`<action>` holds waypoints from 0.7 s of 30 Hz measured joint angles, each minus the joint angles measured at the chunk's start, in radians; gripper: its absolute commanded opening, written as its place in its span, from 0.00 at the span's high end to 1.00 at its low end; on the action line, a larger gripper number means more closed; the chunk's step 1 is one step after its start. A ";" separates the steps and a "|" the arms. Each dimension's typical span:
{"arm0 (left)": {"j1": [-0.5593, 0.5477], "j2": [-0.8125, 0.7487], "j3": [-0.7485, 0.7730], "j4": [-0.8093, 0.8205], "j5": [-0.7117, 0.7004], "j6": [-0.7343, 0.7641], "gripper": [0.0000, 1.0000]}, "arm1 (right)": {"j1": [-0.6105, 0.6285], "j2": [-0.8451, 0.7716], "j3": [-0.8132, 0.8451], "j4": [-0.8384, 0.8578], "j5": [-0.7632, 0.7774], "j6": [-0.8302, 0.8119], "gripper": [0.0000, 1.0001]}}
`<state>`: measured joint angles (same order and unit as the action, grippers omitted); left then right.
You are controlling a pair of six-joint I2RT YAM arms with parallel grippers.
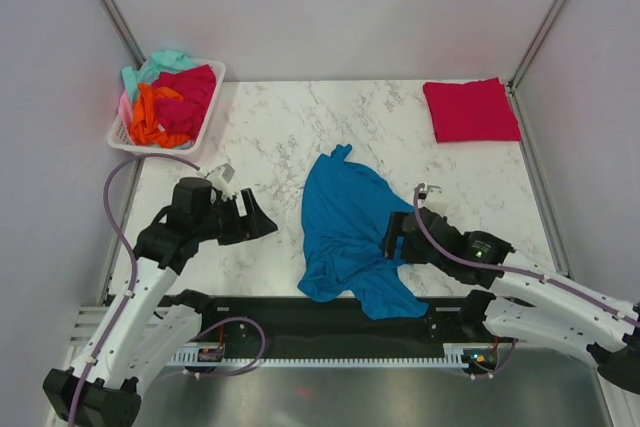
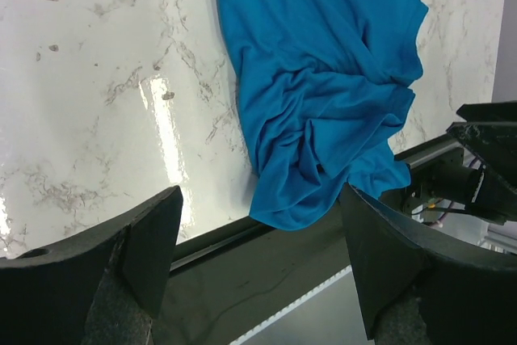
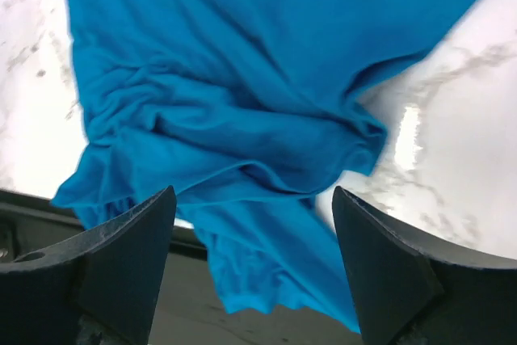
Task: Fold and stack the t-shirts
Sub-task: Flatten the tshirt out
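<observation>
A teal-blue t-shirt (image 1: pixel 345 217) lies crumpled in the middle of the marble table (image 1: pixel 270 127), and its lower part hangs over the near edge. My left gripper (image 1: pixel 268 225) hovers just left of it, open; in the left wrist view the blue t-shirt (image 2: pixel 323 78) lies ahead and nothing sits between the left gripper's (image 2: pixel 260 199) fingers. My right gripper (image 1: pixel 390 242) is at the shirt's right edge, open. In the right wrist view the bunched blue t-shirt (image 3: pixel 242 78) lies below the right gripper (image 3: pixel 252 193), ungripped. A crimson red t-shirt (image 1: pixel 470 110) rests folded at the back right.
A white basket (image 1: pixel 214 99) at the back left corner holds more t-shirts: a magenta one (image 1: pixel 192 95), an orange one (image 1: pixel 150 119) and a mint one (image 1: pixel 160 62). A black rail (image 1: pixel 300 312) runs along the table's near edge. Grey walls enclose the table on three sides.
</observation>
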<state>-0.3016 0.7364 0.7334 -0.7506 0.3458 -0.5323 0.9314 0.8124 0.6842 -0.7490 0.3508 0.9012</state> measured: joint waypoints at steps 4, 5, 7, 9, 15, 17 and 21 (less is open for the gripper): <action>0.000 -0.027 -0.009 0.013 -0.006 0.000 0.13 | 0.117 0.124 0.015 0.066 -0.010 0.051 0.16; 0.000 -0.036 -0.012 0.021 -0.008 0.000 0.13 | 0.150 0.168 0.026 0.073 -0.008 0.065 0.16; 0.000 -0.051 -0.015 0.029 -0.008 0.000 0.13 | 0.219 0.274 0.047 0.098 -0.005 0.096 0.15; 0.000 -0.058 -0.015 0.034 -0.007 0.000 0.13 | 0.261 0.352 0.053 0.119 -0.005 0.127 0.14; 0.000 -0.064 -0.020 0.051 -0.002 0.001 0.13 | 0.273 0.416 0.052 0.166 0.011 0.200 0.12; 0.000 -0.065 -0.021 0.052 0.003 0.001 0.13 | 0.273 0.427 0.053 0.178 0.017 0.214 0.11; 0.000 -0.066 -0.021 0.059 0.015 0.001 0.13 | 0.273 0.494 0.063 0.191 0.016 0.235 0.11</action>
<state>-0.3016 0.6704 0.7128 -0.6914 0.3611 -0.5312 1.2041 1.3060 0.7467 -0.5579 0.3672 1.1366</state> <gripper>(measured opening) 0.870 0.886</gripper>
